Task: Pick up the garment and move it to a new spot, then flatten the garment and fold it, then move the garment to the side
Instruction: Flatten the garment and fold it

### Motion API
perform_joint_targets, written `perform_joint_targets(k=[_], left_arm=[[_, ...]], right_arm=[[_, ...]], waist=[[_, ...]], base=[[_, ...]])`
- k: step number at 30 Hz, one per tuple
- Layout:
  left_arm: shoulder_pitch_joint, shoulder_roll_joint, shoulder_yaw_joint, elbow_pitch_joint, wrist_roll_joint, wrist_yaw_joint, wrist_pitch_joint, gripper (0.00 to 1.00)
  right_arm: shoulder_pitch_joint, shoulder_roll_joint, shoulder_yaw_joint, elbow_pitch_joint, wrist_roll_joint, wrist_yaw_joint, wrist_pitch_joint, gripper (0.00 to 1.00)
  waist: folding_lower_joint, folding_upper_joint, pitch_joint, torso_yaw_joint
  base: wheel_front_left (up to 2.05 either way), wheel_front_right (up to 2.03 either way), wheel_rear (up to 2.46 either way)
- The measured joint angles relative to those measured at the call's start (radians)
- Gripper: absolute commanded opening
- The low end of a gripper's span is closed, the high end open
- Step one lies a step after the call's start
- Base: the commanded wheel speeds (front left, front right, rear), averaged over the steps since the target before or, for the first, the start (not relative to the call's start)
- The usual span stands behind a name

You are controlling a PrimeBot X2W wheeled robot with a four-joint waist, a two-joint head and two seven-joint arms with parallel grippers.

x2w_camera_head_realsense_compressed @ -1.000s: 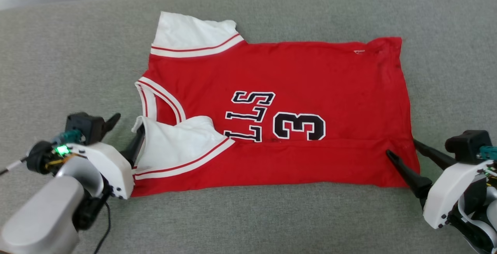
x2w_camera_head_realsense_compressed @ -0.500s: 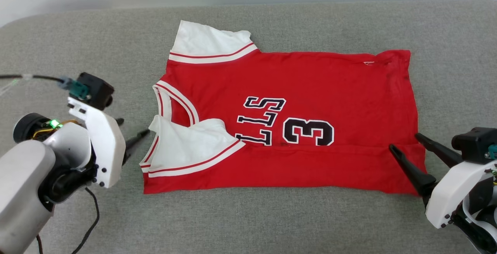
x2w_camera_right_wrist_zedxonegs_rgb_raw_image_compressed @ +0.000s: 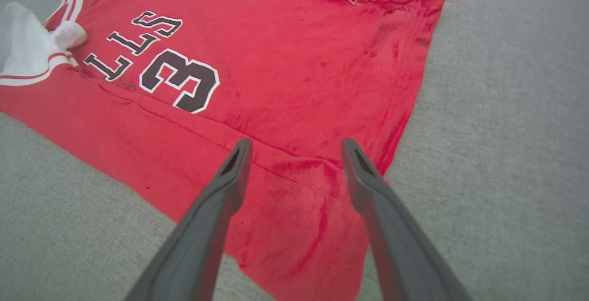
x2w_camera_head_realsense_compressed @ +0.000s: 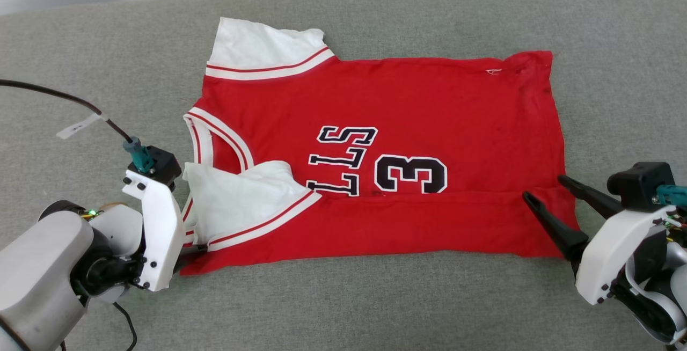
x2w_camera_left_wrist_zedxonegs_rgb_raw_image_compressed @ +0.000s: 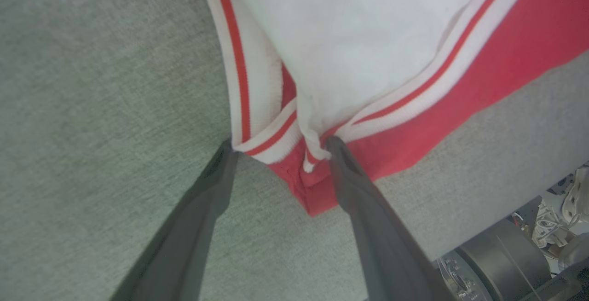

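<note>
The grey fabric surface takes up nearly the whole head view, and the red basketball jersey lies flat across its middle, neck toward the left of the frame and hem toward the right. Its lower long edge is already turned up into a folded band, which is why the black print reads only "LLS" and "3". I judge this to be the first lengthwise fold, with the upper side not yet brought over. The near sleeve lies white across that band at the lower left, tucked in so it will not stick out. The far sleeve juts free at the upper left. My right pincer hangs at the lower right of the head view, jaws wide apart and gripping nothing, poised over the hem end of the band as if to take it. My left pincer is also spread and empty. In its wrist view it straddles the bunched lower-left corner, one finger on the grey surface beside the striped trim and the other against the red cloth. Its cable loops off to the left edge.
</note>
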Motion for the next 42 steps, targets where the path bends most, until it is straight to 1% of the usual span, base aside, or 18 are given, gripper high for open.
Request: perform_joint_targets(k=[4, 5, 6, 7, 8, 11, 12, 14, 18, 21, 24, 26, 28, 33, 37, 40, 41, 42], left_arm=[[-0.001, -0.016, -0.009, 0.045, 0.0, -0.016, 0.004, 1.0], [-0.002, -0.019, -0.01, 0.054, -0.004, -0.02, 0.007, 0.91], [-0.004, -0.021, -0.011, 0.06, -0.006, -0.022, 0.008, 0.34], [-0.004, -0.021, -0.012, 0.066, -0.006, -0.029, 0.003, 0.06], [-0.004, -0.022, -0.013, 0.072, -0.007, -0.031, -0.001, 0.0], [-0.002, -0.027, -0.015, 0.08, -0.01, -0.043, -0.014, 0.0], [0.002, -0.025, -0.015, 0.075, -0.013, -0.046, -0.029, 0.0], [0.004, -0.02, -0.015, 0.063, -0.012, -0.047, -0.038, 0.0], [0.005, -0.007, -0.013, 0.023, -0.005, -0.047, -0.047, 0.0], [0.004, -0.002, -0.013, -0.009, 0.005, -0.043, -0.048, 0.0], [0.0, 0.0, -0.011, -0.036, 0.011, -0.033, -0.048, 0.0], [-0.008, -0.004, -0.012, -0.05, 0.019, -0.027, -0.045, 0.0], [-0.016, -0.009, -0.013, -0.063, 0.023, -0.023, -0.045, 0.0], [-0.024, -0.03, -0.024, -0.084, 0.037, -0.019, -0.045, 0.0], [-0.027, -0.041, -0.024, -0.09, 0.037, -0.018, -0.05, 0.0], [-0.026, -0.04, -0.023, -0.087, 0.034, -0.015, -0.06, 0.0], [-0.023, -0.039, -0.022, -0.086, 0.033, -0.013, -0.064, 0.0], [-0.019, -0.038, -0.021, -0.084, 0.027, -0.012, -0.067, 0.0]], right_arm=[[-0.028, 0.004, 0.016, 0.011, 0.007, 0.0, 0.002, 1.0], [-0.034, 0.004, 0.021, 0.015, 0.008, 0.0, 0.003, 1.0], [-0.038, 0.002, 0.024, 0.017, 0.01, 0.0, 0.007, 1.0], [-0.044, -0.001, 0.029, 0.018, 0.013, 0.0, 0.014, 1.0], [-0.052, -0.007, 0.033, 0.018, 0.018, 0.0, 0.018, 1.0], [-0.087, -0.046, 0.044, 0.014, 0.03, 0.0, 0.057, 1.0], [-0.138, -0.114, 0.085, -0.007, 0.038, 0.0, 0.132, 1.0], [-0.181, -0.161, 0.117, -0.022, 0.058, 0.0, 0.206, 1.0], [-0.256, -0.24, 0.193, -0.036, 0.123, 0.0, 0.397, 1.0], [-0.31, -0.267, 0.232, -0.019, 0.175, 0.0, 0.532, 1.0], [-0.343, -0.261, 0.259, 0.031, 0.218, 0.0, 0.629, 1.0], [-0.362, -0.247, 0.28, 0.07, 0.219, 0.0, 0.663, 1.0], [-0.364, -0.214, 0.291, 0.117, 0.232, 0.0, 0.677, 1.0], [-0.331, -0.134, 0.331, 0.21, 0.239, 0.0, 0.652, 1.0], [-0.311, -0.115, 0.336, 0.254, 0.271, -0.002, 0.613, 1.0], [-0.307, -0.114, 0.344, 0.263, 0.275, -0.002, 0.571, 1.0], [-0.305, -0.115, 0.349, 0.263, 0.278, -0.002, 0.555, 0.55], [-0.304, -0.116, 0.355, 0.263, 0.281, -0.002, 0.538, 0.05]], waist=[[-0.0002, 0.0, 0.011, -0.014], [-0.0002, 0.0, 0.011, -0.016], [-0.0002, 0.0, 0.01, -0.017], [-0.0003, 0.0, 0.008, -0.018], [-0.0002, 0.0, 0.006, -0.018], [-0.0002, 0.0, -0.008, -0.017], [-0.0002, 0.0, -0.026, -0.015], [-0.0001, 0.0, -0.037, -0.013], [-0.0001, -0.0001, -0.051, -0.006], [-0.0001, 0.0, -0.053, 0.002], [-0.0001, 0.0, -0.044, 0.009], [-0.0001, 0.0, -0.036, 0.016], [-0.0001, 0.0, -0.025, 0.022], [0.0, 0.0, -0.001, 0.043], [-0.0001, 0.0, 0.013, 0.056], [-0.0001, 0.0, 0.013, 0.054], [-0.0002, 0.0, 0.011, 0.051], [-0.0001, 0.0, 0.006, 0.048]], base=[[0.0, 0.0, 0.0], [0.0, 0.0, 0.0], [0.0, 0.0, 0.0], [0.0, 0.0, 0.0], [0.0, 0.0, 0.0], [0.0, 0.0, 0.0], [0.0, 0.0, 0.0], [0.0, 0.0, 0.0], [0.0, 0.0, 0.0], [0.0, 0.0, 0.0], [0.0, 0.0, 0.0], [0.0, 0.0, 0.0], [0.0, 0.0, 0.0], [0.0, 0.0, 0.0], [0.0, 0.0, 0.0], [0.0, 0.0, 0.0], [0.0, 0.0, 0.0], [0.0, 0.0, 0.0]])
